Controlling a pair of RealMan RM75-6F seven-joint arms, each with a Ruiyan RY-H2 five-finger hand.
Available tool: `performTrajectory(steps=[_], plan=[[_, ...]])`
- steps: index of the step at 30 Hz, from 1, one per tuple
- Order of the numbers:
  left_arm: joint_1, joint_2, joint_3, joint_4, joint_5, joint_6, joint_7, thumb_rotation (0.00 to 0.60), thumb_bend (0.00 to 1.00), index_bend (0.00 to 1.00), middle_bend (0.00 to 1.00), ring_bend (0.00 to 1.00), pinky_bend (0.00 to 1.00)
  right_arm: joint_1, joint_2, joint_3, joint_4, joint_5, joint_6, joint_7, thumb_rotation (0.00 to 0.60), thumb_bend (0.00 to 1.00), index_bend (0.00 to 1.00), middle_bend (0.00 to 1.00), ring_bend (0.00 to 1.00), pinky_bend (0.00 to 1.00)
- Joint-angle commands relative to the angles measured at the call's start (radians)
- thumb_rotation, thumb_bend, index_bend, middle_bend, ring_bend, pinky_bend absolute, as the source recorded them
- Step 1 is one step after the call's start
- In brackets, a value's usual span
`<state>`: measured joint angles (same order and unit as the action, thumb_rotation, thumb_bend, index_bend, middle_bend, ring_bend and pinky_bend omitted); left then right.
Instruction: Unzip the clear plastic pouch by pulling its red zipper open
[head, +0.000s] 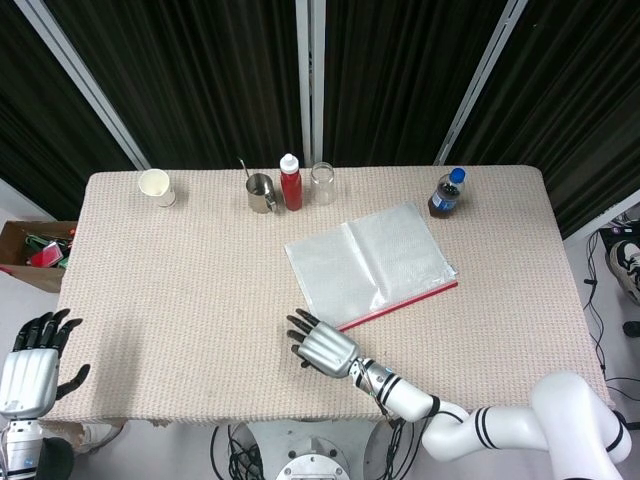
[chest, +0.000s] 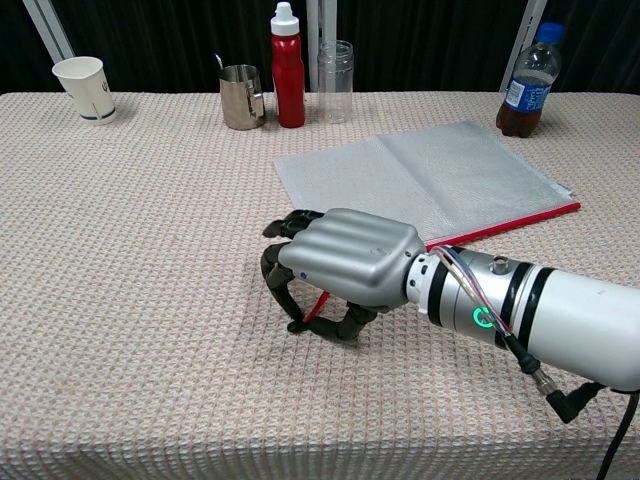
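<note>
Woven tabletop (head: 180, 290): left hand (head: 28, 362) hung off the near-left edge, fingers spread, holding nothing; right hand (chest: 335, 270) curled down over the red zipper (chest: 500, 224) pull end, grasp uncertain; clear pouch (chest: 420, 175) lay flat center-right, zipper judged mostly closed, pulling largely left to do.

The right hand (chest: 345, 262) has a smooth silver-grey ridged back shell and dark, near-black fingers (chest: 272, 270). Behind it, the wrist carries black and silver rings, thin coloured wires, a glowing green ring light and a black cable plug. The forearm is glossy white with black bands. The left hand (head: 27, 368) shows the same silver shell and black fingers.
</note>
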<state>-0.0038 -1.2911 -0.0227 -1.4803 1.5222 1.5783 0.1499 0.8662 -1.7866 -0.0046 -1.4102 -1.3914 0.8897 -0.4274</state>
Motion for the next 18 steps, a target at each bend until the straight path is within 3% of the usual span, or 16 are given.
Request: performTrajectory(steps=[1,10,18], plan=[[0.001,-0.001,-0.001,0.002,-0.001,0.002,0.002,0.6,0.19,0.24,0.14,0.11,0.15,0.0,-0.008,0.007,0.008,0.001,-0.006,-0.001,0.6,0.35,0.54,0.22,0.0,0.0],[0.006,-0.002,0.0,0.009,0.003,0.011,-0.012,0.6,0.19,0.24,0.14,0.11,0.15,-0.002,-0.027,0.026,0.03,-0.02,-0.008,0.025,0.6,0.41,0.66,0.27,0.0,0.0],[-0.045,0.01,0.004,-0.001,0.048,-0.046,-0.098,0.6,0.19,0.24,0.14,0.11,0.15,-0.003,0.026,0.044,-0.036,-0.128,0.072,0.075,0.6,0.47,0.79,0.33,0.02,0.0]])
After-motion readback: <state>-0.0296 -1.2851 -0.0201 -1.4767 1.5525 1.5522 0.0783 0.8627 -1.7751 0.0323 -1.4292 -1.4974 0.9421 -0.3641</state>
